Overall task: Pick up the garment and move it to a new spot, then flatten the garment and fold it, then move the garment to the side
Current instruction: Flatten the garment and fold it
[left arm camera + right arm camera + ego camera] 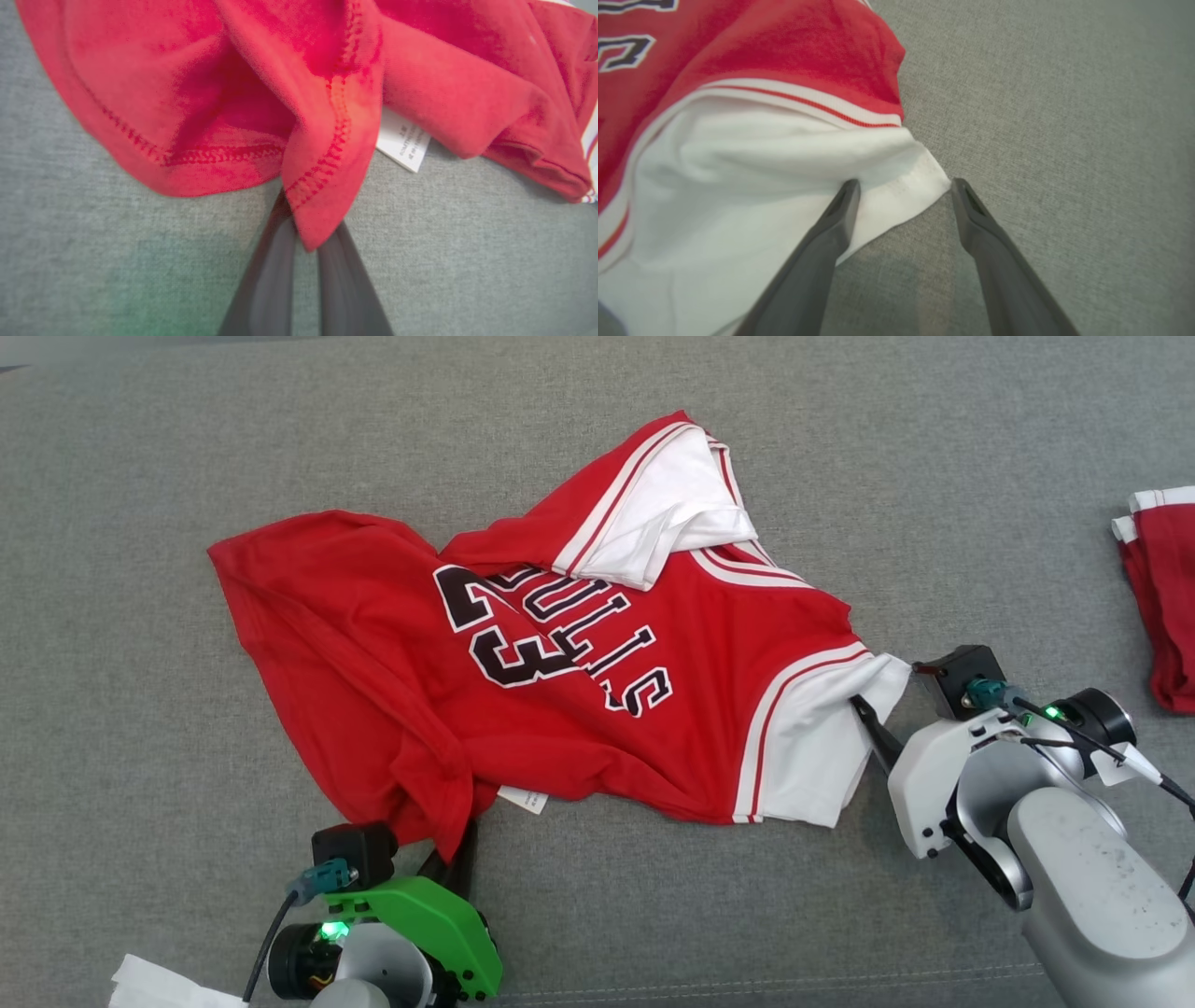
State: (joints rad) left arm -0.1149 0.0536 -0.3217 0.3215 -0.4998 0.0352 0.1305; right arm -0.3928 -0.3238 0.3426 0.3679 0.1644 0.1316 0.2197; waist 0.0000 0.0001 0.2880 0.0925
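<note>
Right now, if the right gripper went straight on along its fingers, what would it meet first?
The right gripper, open, would meet the jersey's white sleeve corner, lying between its fingers; depth is unclear.

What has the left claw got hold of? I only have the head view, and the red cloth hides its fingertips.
Observer: In the left wrist view the left claw is shut on a stitched hem corner of the jersey. The red cloth is pinched between its fingers.
Operator: And is the right one gripping too?
Observer: No. The right wrist view shows the right claw open. The jersey's white corner lies between its fingers, not yet pinched. One finger overlaps the cloth, the other is over the bare grey surface.
</note>
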